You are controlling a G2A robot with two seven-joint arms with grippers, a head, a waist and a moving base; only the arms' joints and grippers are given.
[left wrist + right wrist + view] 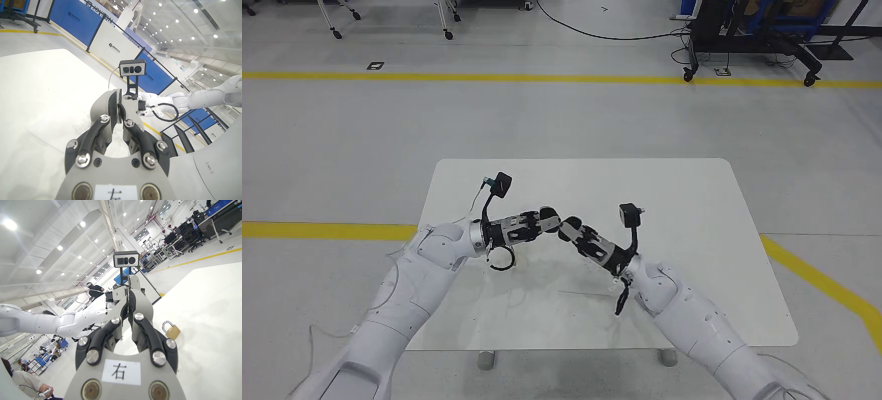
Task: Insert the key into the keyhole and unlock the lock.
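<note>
lock (172, 331) stands upright on the white table (682, 200), brass body down and silver shackle closed. its long axis runs from body to shackle, and the shackle end points up, off the table. the lock sits well below and beyond the right gripper (129, 295), near the left gripper's wrist as seen from above, on the tabletop and clear of the pads. the right gripper's 2 fingers are pressed together at the pads; i cannot tell whether anything is pinched between them. the left gripper (118, 103) is clenched too, pads meeting near the tips, and i cannot see anything in it either. from the top view both grippers meet tip to tip over the middle of the table.
</note>
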